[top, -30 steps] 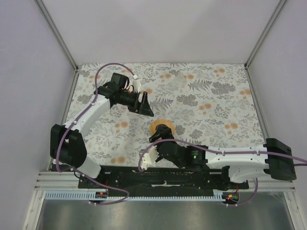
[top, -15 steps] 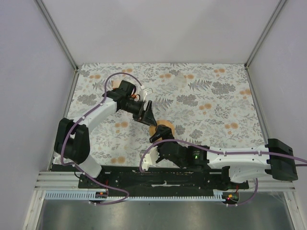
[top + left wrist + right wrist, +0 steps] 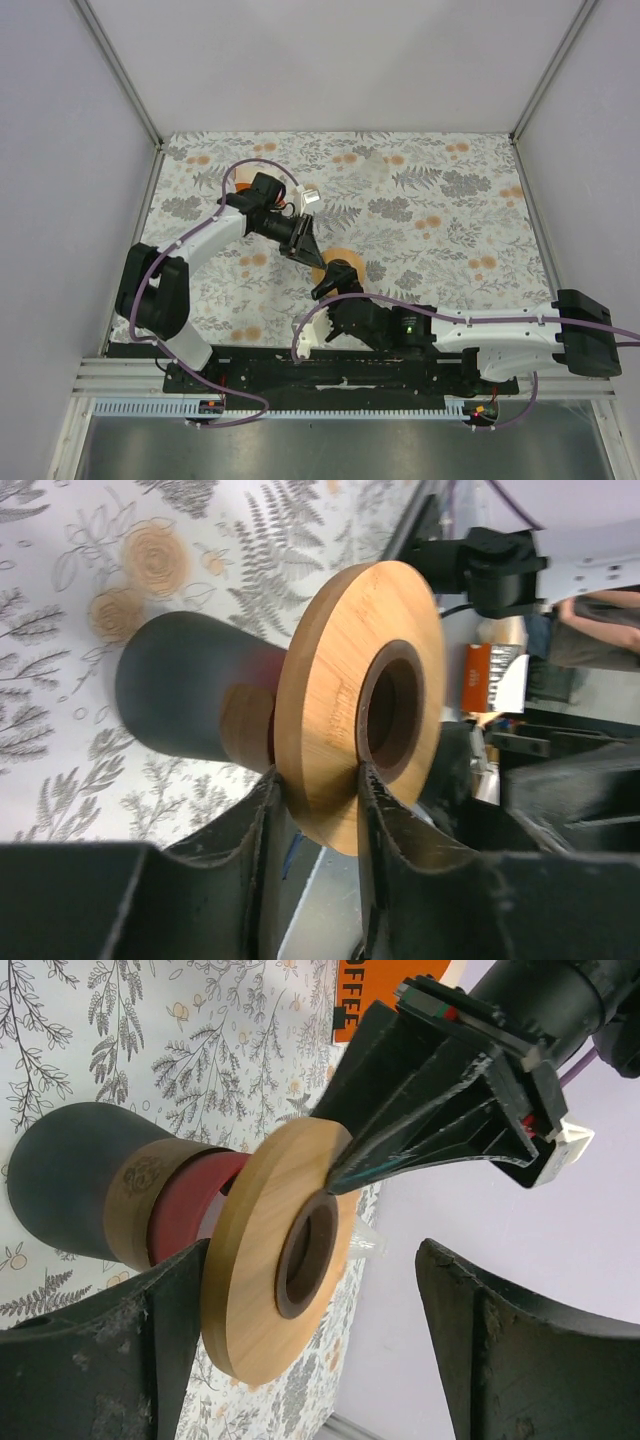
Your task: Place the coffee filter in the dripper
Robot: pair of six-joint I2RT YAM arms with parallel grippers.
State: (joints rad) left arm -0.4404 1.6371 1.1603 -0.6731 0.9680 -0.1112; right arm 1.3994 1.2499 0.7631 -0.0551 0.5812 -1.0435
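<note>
The dripper (image 3: pixel 338 266) stands near the table's front middle, with a tan wooden rim (image 3: pixel 340 680), a dark centre hole, a red band and a black base (image 3: pixel 60 1190). My left gripper (image 3: pixel 313 252) reaches in from the left, and its two fingers (image 3: pixel 385 820) pinch the rim's edge from both faces. My right gripper (image 3: pixel 325 300) is at the dripper's near side, open wide, with the rim (image 3: pixel 265 1260) between its fingers and close to one of them. A pale cone that seems to be the coffee filter (image 3: pixel 372 168) lies far back on the cloth, away from both grippers.
An orange and white pack marked COFFEE (image 3: pixel 375 990) sits at the back left, behind my left arm (image 3: pixel 200 235). The floral cloth (image 3: pixel 450 230) covers the table. Grey walls (image 3: pixel 330 70) enclose the back and sides.
My left arm swung from the back left toward the dripper, and its jaws closed onto the rim. My right gripper stayed beside the dripper and opened slightly.
</note>
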